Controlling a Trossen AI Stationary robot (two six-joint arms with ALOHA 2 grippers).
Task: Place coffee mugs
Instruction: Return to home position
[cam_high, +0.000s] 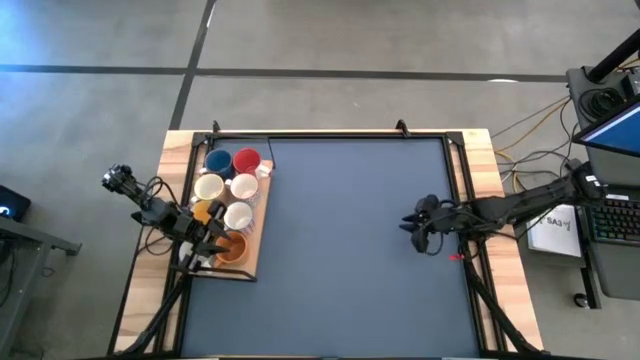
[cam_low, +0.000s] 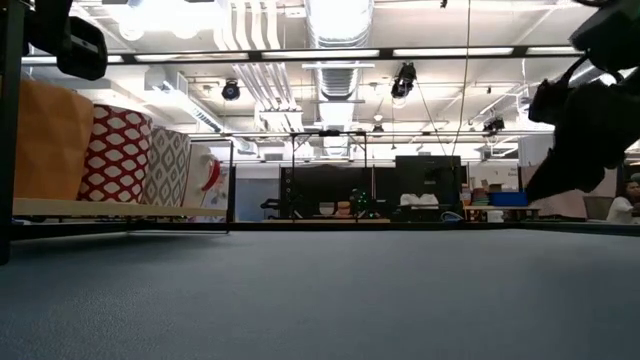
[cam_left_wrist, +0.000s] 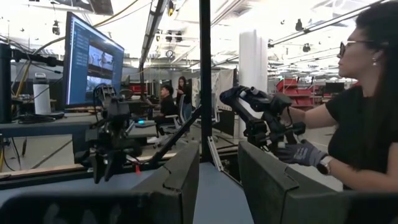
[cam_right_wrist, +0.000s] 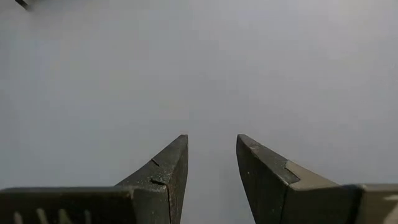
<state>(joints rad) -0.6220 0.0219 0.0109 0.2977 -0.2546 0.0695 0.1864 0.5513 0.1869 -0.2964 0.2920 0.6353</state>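
Note:
Several coffee mugs stand upright in two rows on a wooden tray (cam_high: 252, 240) at the table's left: blue (cam_high: 218, 162), red (cam_high: 247, 160), white ones (cam_high: 209, 187) and an orange one (cam_high: 232, 249) at the near end. In the low view they show from the side (cam_low: 115, 155). My left gripper (cam_high: 207, 241) hovers at the tray's near left corner, beside the orange mug, open (cam_left_wrist: 217, 163) with nothing between its fingers. My right gripper (cam_high: 418, 226) hangs over the blue mat at the table's right, open (cam_right_wrist: 211, 144) and holding nothing.
The blue mat (cam_high: 350, 250) covers the table inside a black frame. A person (cam_left_wrist: 364, 106) stands beyond the table's near side at a control arm (cam_left_wrist: 261, 115). A monitor (cam_left_wrist: 93, 59) and desk stand beyond the table's right side.

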